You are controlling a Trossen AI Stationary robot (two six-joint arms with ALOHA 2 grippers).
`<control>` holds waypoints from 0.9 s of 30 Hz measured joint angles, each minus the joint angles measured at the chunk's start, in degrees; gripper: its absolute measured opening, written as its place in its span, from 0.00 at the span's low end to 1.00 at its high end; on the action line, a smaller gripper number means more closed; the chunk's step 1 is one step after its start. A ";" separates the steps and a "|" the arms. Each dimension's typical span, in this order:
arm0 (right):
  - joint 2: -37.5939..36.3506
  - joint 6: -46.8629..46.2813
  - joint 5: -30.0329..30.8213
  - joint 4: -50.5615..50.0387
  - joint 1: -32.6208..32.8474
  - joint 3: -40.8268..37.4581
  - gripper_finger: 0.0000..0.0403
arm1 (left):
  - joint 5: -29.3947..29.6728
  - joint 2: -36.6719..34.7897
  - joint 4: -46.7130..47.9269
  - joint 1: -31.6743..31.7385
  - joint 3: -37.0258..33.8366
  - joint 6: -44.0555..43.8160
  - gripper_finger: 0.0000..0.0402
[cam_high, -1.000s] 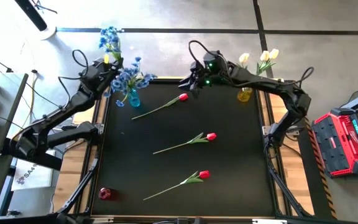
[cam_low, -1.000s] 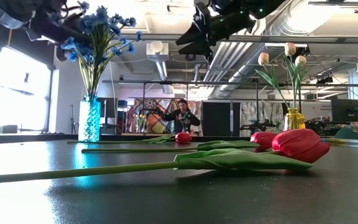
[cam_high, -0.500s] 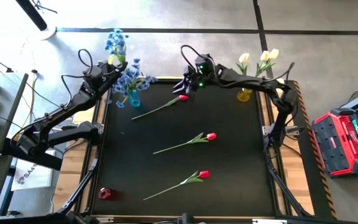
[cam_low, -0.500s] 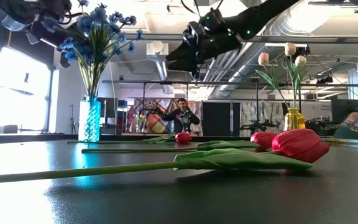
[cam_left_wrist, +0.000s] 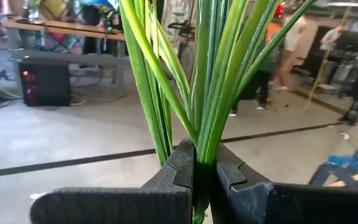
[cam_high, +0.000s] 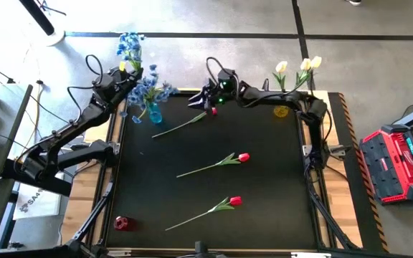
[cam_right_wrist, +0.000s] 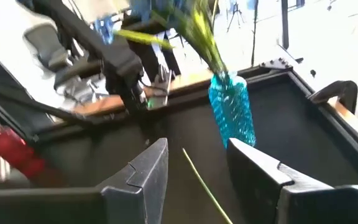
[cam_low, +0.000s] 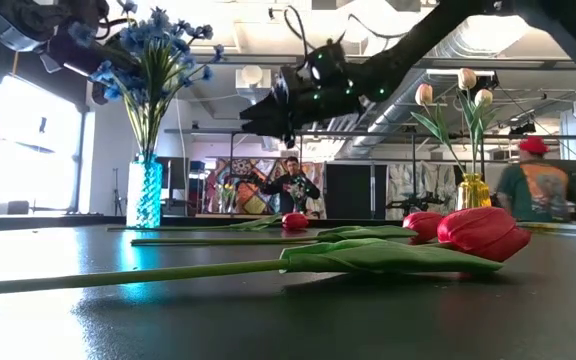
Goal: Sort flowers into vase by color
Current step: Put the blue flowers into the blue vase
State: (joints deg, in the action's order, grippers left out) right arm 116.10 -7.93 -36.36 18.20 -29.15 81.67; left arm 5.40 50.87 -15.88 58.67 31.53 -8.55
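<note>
My left gripper (cam_high: 122, 74) (cam_left_wrist: 202, 163) is in the air at the table's far left corner, shut on a blue flower spray (cam_high: 129, 44) whose blossoms reach past the far edge. More blue sprays (cam_high: 150, 87) stand in the blue vase (cam_high: 154, 113) (cam_low: 144, 192) beside it. My right gripper (cam_high: 196, 102) (cam_right_wrist: 197, 168) is open and hovers over the stem of the farthest red tulip (cam_high: 211, 112), near the blue vase (cam_right_wrist: 232, 115). Two more red tulips (cam_high: 244, 157) (cam_high: 235, 201) lie flat on the table. Cream tulips (cam_high: 297, 68) stand in the yellow vase (cam_high: 283, 110). My left gripper pinches the spray's bundle of green stems and leaves (cam_left_wrist: 199, 140) between its two fingers (cam_left_wrist: 182, 165). The stems fan out beyond the fingertips, and the spray is lifted clear of the table. Its lower end is hidden by the fingers.
A small red vase (cam_high: 121, 223) stands at the table's near left corner. A red case (cam_high: 396, 161) sits on the floor to the table's right. People stand in the room beyond the far edge (cam_low: 290, 187) (cam_low: 533, 180). The black tabletop (cam_high: 264, 215) is bare to the tulips' right.
My right gripper has travelled toward the table's left along the far edge and come down toward the farthest red tulip, its arm stretching out. The tulips on the table have not moved.
</note>
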 joint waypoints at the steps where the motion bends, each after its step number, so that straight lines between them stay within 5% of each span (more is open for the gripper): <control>1: 0.76 1.05 0.54 0.29 0.47 0.00 0.39 | -1.26 0.00 -0.54 0.37 0.00 -0.20 0.00; 7: 4.14 1.35 1.81 0.75 2.34 0.00 0.47 | -8.08 -1.39 -2.06 2.34 0.00 0.60 0.00; 15: 10.06 0.46 4.08 14.90 5.72 0.95 0.50 | -19.02 -3.63 -3.46 7.31 0.07 -0.29 0.00; 20: 17.41 0.87 4.55 15.36 7.00 7.94 0.50 | -27.34 -3.56 -0.95 8.23 0.07 -0.34 0.00; 27: 25.38 0.91 4.34 15.17 7.60 21.18 0.50 | -27.76 -3.52 -0.60 8.23 0.07 -0.34 0.00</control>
State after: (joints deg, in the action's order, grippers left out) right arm 141.48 -7.02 -32.02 33.38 -21.55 102.84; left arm -22.36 47.35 -16.48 66.89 31.59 -8.88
